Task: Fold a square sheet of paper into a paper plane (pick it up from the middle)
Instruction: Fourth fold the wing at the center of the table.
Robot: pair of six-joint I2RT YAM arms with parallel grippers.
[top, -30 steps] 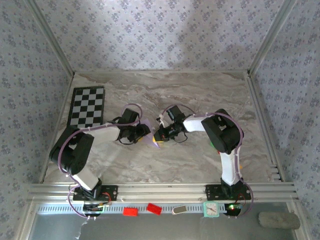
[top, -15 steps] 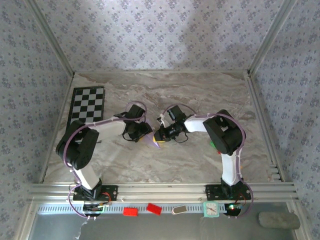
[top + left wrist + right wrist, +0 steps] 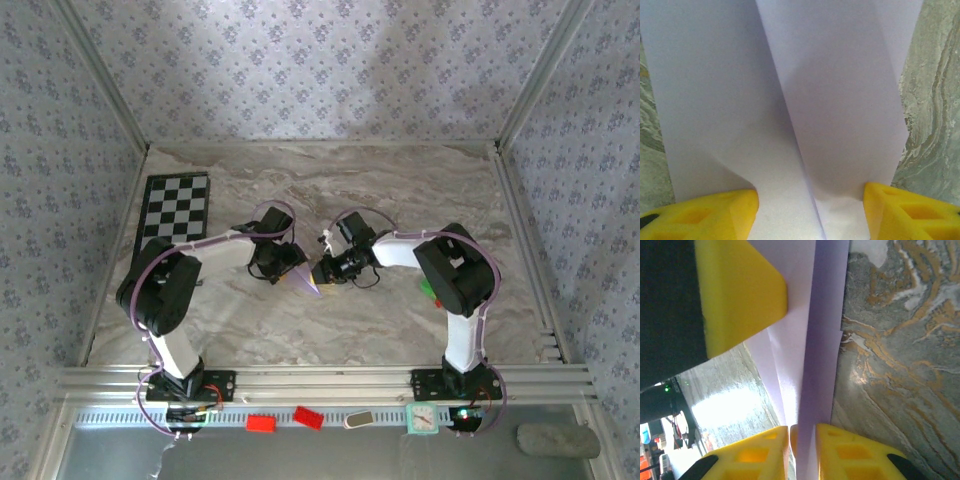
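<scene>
The pale lilac sheet of paper (image 3: 306,281), folded into layers with a lengthwise crease, lies on the marble table between the two grippers. My left gripper (image 3: 287,262) is at its left edge. In the left wrist view the paper (image 3: 805,100) runs flat under and between the yellow fingers (image 3: 700,215), and the left gripper (image 3: 810,215) is open wide. My right gripper (image 3: 325,270) meets the paper from the right. In the right wrist view a raised fold of the paper (image 3: 822,365) stands in the narrow gap of the right gripper (image 3: 802,450), whose jaws are slightly open.
A black-and-white checkerboard (image 3: 175,212) lies at the back left of the table (image 3: 400,180). Two red blocks (image 3: 262,423) and a teal block (image 3: 422,418) sit on the front rail. A small green object (image 3: 428,288) lies beside the right arm. Patterned walls enclose the table.
The left gripper's jaws have spread wider and its arm has shifted slightly right. The right gripper's jaws have parted a little around the fold. The paper stays where it was.
</scene>
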